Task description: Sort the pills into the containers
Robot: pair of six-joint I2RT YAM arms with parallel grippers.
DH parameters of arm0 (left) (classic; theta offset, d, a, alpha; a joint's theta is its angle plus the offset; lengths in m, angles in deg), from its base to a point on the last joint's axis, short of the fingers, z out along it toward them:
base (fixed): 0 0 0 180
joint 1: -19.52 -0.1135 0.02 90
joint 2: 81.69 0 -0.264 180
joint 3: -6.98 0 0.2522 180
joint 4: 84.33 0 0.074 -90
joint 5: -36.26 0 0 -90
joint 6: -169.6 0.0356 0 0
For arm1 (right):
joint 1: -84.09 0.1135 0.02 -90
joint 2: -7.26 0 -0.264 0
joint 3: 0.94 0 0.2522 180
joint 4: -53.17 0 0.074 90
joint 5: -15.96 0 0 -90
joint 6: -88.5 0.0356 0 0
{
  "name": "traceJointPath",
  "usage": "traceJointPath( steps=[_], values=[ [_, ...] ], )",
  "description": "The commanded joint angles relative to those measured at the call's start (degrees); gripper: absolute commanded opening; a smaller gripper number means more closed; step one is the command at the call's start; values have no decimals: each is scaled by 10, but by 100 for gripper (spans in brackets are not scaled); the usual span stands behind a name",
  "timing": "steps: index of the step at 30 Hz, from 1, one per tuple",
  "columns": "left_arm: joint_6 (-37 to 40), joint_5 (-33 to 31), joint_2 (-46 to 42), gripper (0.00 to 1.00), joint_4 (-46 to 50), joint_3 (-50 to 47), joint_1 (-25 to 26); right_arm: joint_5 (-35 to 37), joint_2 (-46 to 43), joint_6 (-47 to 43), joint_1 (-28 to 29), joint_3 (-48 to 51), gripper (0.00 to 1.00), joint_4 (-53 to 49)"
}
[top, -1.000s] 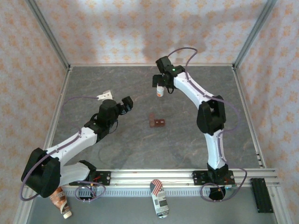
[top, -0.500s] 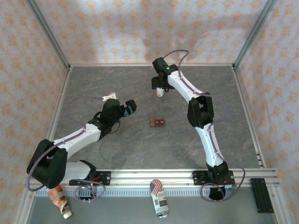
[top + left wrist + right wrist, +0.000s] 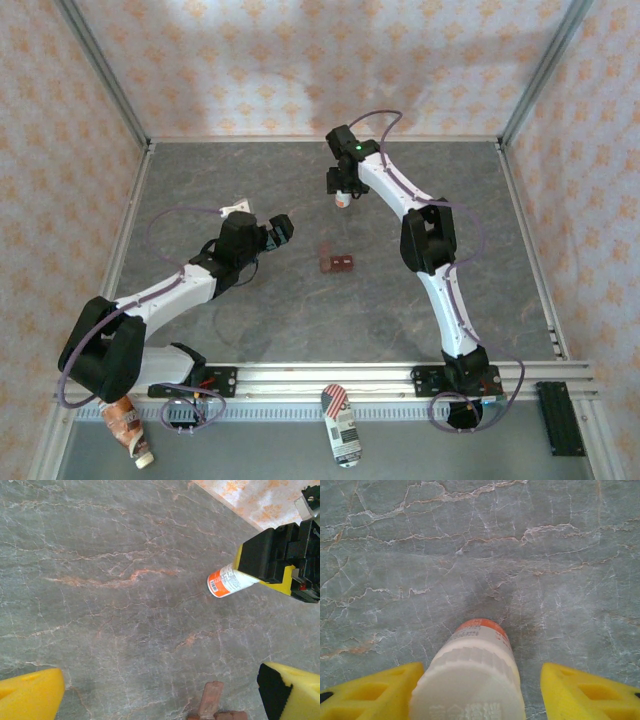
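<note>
Two arms: reaching over the grey table (image 3: 260, 320), one at left of centre in the overhead view, one at upper centre.
Left gripper (image 3: 278, 228): released, yellow fingers (image 3: 30, 692) spread wide with nothing between them.
Right gripper (image 3: 481, 670): straddles the bottle (image 3: 470, 680) but is not clenched; one finger is against its side, the other stands apart from it.
Bottle: white with a ridged cap and an orange band at its base.
Containers (image 3: 337, 263): red-brown strip lying on the table at the centre of the overhead view, well apart from both grippers.
</note>
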Motion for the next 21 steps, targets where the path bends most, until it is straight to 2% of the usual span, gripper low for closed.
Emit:
traceJointPath(
  steps=[1, 6, 12, 17, 21],
  values=[
    [-8, 12, 6, 100, -17, 13, -5, -1, 8, -4, -2, 8, 62, -4],
    [-9, 19, 13, 100, -22, 14, -6, -5, 12, -6, -2, 8, 60, -2],
    [-2, 31, 21, 100, -23, 17, -6, -21, 10, -8, -6, 4, 37, -6],
    [18, 53, 29, 100, 1, 38, -6, -38, -25, -3, -7, 16, 33, -5],
    [34, 32, 31, 100, 81, 78, -6, -57, -67, 3, -7, 27, 32, -5]
  ],
)
